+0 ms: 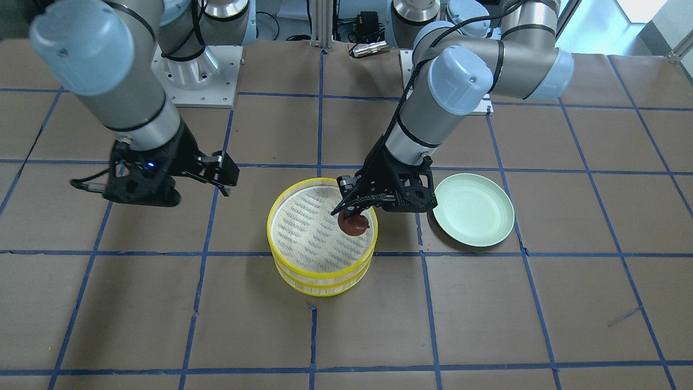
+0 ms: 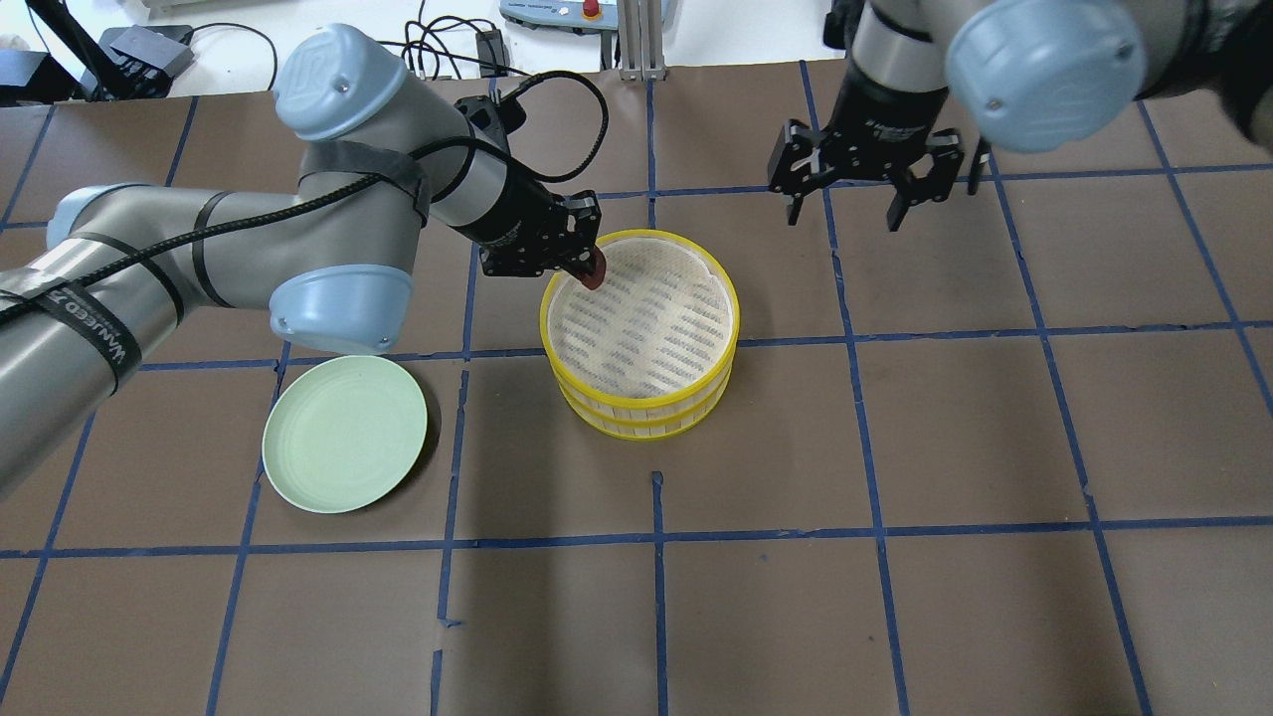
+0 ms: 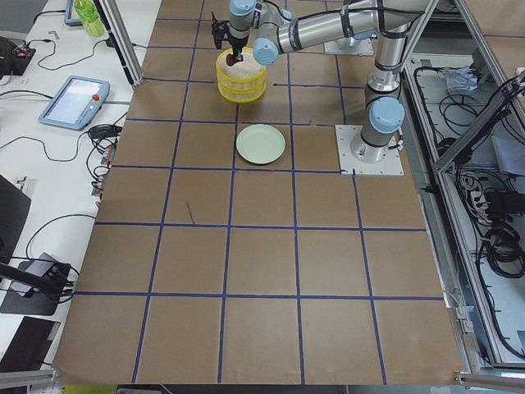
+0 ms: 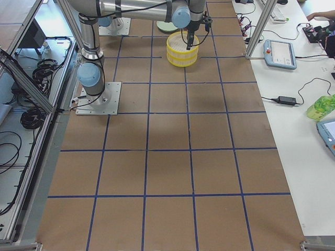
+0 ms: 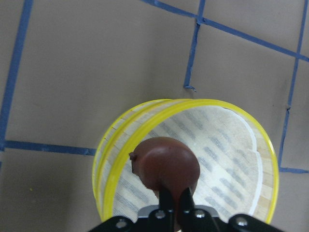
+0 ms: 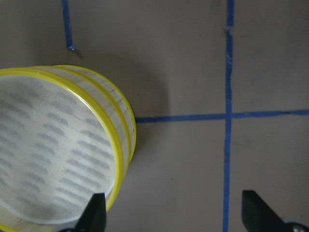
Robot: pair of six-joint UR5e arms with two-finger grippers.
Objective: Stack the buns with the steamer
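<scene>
The two steamer tiers are stacked at the table's middle, the top tier [image 1: 325,274] on the lower tier [image 1: 325,290]; the stack also shows in the overhead view [image 2: 646,408]. The top tier's white mesh floor is bare. My left gripper [image 1: 349,208] is shut on the dark reddish-brown bun [image 1: 354,223] and holds it just above the top tier, inside its rim on the plate side. The left wrist view shows that bun [image 5: 166,164] over the mesh. My right gripper [image 2: 843,214] is open and empty, raised beside the stack. The white bun is hidden.
A pale-green plate [image 2: 343,433] lies empty on the brown paper on my left side of the stack. Blue tape lines grid the table. The right wrist view shows the stack's rim [image 6: 118,145] to the left of the open fingers [image 6: 94,215].
</scene>
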